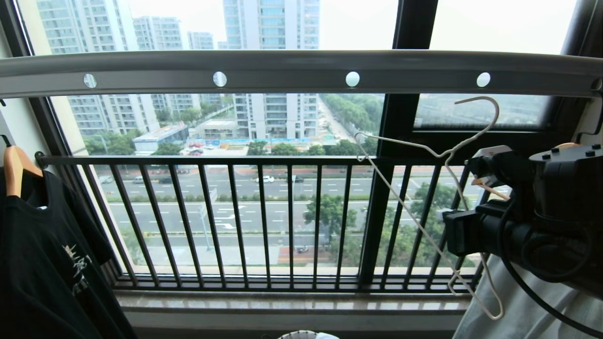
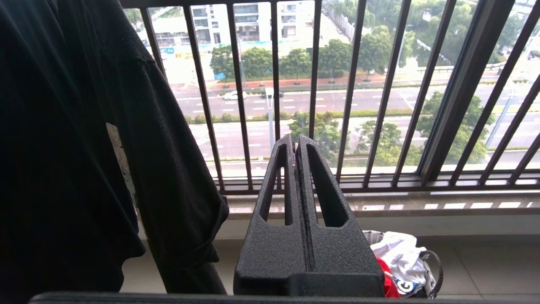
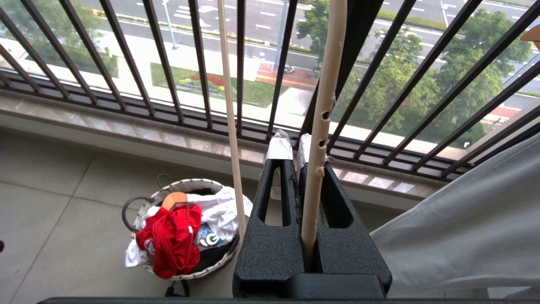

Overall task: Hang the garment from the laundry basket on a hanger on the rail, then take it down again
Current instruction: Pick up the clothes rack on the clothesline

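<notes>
The cream wire hanger (image 1: 445, 153) hangs tilted in the air below the grey holed rail (image 1: 282, 70), and its hook is off the rail. My right gripper (image 1: 485, 167) is shut on the hanger's wire (image 3: 325, 105), at the right of the head view. The red garment (image 3: 173, 240) lies crumpled in the round laundry basket (image 3: 185, 184) on the floor, below and to one side of that gripper. My left gripper (image 2: 294, 141) is shut and empty, low by the window. The laundry basket (image 2: 371, 236) with the garment (image 2: 386, 278) shows beside it.
A black T-shirt (image 1: 42, 245) on a wooden hanger hangs at the far left. A pale grey garment (image 1: 518, 310) hangs at the right under my right arm. The black balcony railing (image 1: 235, 216) stands ahead. A white garment (image 3: 219, 211) and a wooden hanger (image 3: 174, 198) also lie in the basket.
</notes>
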Robot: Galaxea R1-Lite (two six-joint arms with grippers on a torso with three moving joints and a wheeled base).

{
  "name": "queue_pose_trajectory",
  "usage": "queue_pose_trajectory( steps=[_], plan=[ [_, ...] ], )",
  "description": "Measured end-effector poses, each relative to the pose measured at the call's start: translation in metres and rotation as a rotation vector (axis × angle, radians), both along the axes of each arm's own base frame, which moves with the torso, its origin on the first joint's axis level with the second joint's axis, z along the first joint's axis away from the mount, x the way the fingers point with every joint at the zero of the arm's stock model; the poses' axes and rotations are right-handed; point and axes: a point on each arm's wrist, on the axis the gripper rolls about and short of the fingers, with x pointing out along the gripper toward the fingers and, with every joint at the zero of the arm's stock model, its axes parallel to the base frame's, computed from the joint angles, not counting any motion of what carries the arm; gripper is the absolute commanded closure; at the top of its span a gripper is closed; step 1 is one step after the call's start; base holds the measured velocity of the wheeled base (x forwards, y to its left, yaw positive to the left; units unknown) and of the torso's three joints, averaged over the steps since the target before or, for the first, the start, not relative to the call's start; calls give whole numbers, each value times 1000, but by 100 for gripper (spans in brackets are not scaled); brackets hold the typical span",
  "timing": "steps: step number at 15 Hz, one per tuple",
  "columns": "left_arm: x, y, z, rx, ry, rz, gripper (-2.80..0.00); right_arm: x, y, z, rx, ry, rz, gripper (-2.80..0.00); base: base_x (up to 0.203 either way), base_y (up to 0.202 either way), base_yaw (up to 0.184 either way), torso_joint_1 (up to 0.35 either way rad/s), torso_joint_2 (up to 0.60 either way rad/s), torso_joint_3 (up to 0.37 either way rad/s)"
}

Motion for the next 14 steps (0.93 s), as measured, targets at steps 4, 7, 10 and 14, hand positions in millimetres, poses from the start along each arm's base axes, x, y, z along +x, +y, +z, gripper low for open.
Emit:
queue_pose_trajectory(
  steps=[4,7,10,14],
  plan=[
    [0,0,0,0,0,0,0,0,0,0,0,-3,-2,0,0,0,0,-60,137,65],
    [0,0,0,0,-1,1,0,1,0,0,-1,-3,-4,0,0,0,0,-64,148,77],
    [0,0,0,0,0,0,0,1,-1,0,-3,-3,-4,0,0,0,0,-63,142,81],
    [0,0,0,0,0,1,0,1,-1,0,-3,-2,-4,0,0,0,0,-74,158,85]
  ],
)
